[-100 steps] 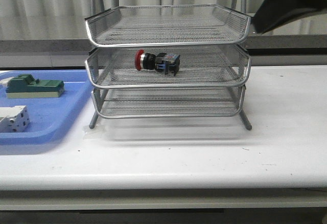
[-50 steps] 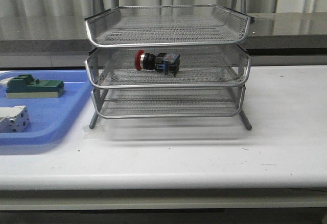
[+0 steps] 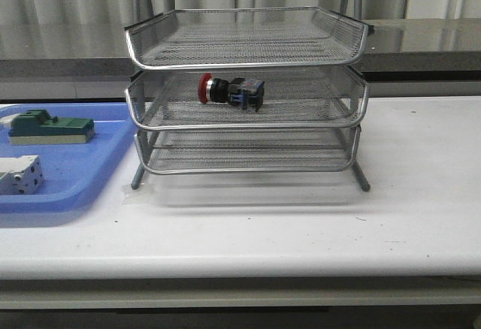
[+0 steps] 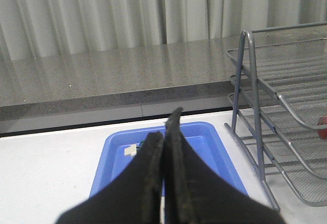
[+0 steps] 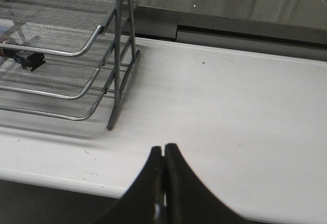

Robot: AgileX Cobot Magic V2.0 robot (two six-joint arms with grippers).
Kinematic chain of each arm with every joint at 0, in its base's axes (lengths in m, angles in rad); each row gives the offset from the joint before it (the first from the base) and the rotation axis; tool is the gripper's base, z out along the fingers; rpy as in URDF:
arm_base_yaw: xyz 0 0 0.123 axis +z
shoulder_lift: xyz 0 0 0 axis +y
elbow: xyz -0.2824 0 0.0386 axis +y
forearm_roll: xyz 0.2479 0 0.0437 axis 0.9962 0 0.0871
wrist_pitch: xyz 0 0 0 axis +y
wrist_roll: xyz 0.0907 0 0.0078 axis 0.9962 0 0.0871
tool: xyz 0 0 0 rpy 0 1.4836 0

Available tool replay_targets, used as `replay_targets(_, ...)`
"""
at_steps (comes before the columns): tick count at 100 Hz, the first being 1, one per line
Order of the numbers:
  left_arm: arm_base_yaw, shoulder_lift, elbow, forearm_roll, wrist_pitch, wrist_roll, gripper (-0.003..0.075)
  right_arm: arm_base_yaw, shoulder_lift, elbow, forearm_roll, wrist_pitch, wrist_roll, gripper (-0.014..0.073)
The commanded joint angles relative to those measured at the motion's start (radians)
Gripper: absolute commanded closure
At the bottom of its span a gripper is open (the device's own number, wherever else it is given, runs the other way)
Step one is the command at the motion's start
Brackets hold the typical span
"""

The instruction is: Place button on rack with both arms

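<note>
Front view: blue tray (image 3: 83, 175) on the white table (image 3: 301, 224), left of the rack (image 3: 246, 62), holding a green block (image 3: 49, 128) and a white-grey block (image 3: 18, 174). Nothing stands before the rack. Button (image 3: 230, 91) lies on its side in the middle tier, red cap leftward, black collar, blue-black body. Left gripper (image 4: 164, 147) and right gripper (image 5: 163, 157): jaws pressed together, empty.

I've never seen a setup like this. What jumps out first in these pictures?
The silver wire rack with three stacked trays stands mid-table, and a red-capped button lies on its side in the middle tray. To the left, a blue tray holds a green block and a white-grey block.
</note>
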Motion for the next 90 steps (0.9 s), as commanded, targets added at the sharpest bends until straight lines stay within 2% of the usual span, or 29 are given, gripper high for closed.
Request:
replay_targets(1,0.003,0.005,-0.029,-0.013,-0.079,-0.01,0.0741,-0.005,-0.007,-0.021,-0.013,-0.043,-0.008,0.0651)
replay_targets(74,0.003,0.005,-0.029,-0.013,-0.079,-0.01,0.0741,-0.005,-0.008,-0.02,-0.013,-0.041,-0.009,0.0651)
replay_targets(90,0.003,0.005,-0.029,-0.013,-0.079,-0.01,0.0741,-0.005,-0.008,0.028,-0.013,-0.108,-0.009,0.0651)
